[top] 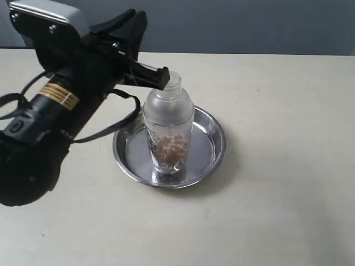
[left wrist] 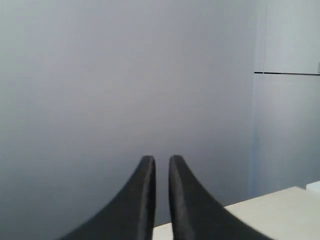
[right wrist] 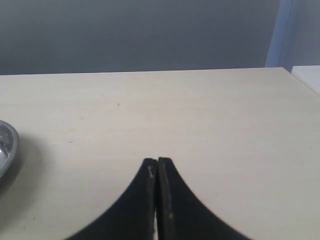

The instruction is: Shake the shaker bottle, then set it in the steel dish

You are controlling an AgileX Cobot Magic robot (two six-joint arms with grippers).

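The shaker bottle [top: 168, 124], frosted clear plastic with brown pellets at its bottom, stands upright inside the steel dish [top: 215, 141] in the middle of the table. My left gripper [top: 138, 22] is raised to the left of the bottle and higher than its top, apart from it. In the left wrist view this gripper [left wrist: 161, 159] faces the grey wall, its jaws drawn together with only a thin slit and nothing between them. My right gripper [right wrist: 157, 160] is shut and empty over bare table, with the steel dish's rim [right wrist: 6, 145] at that view's edge. The exterior view does not show this gripper.
The left arm's black body [top: 50, 127] and its loose cables [top: 119, 119] hang over the table's left side, close to the dish's rim. The pale tabletop [top: 277, 194] stretches to the right of the dish and in front of it. A grey wall [top: 249, 25] stands behind.
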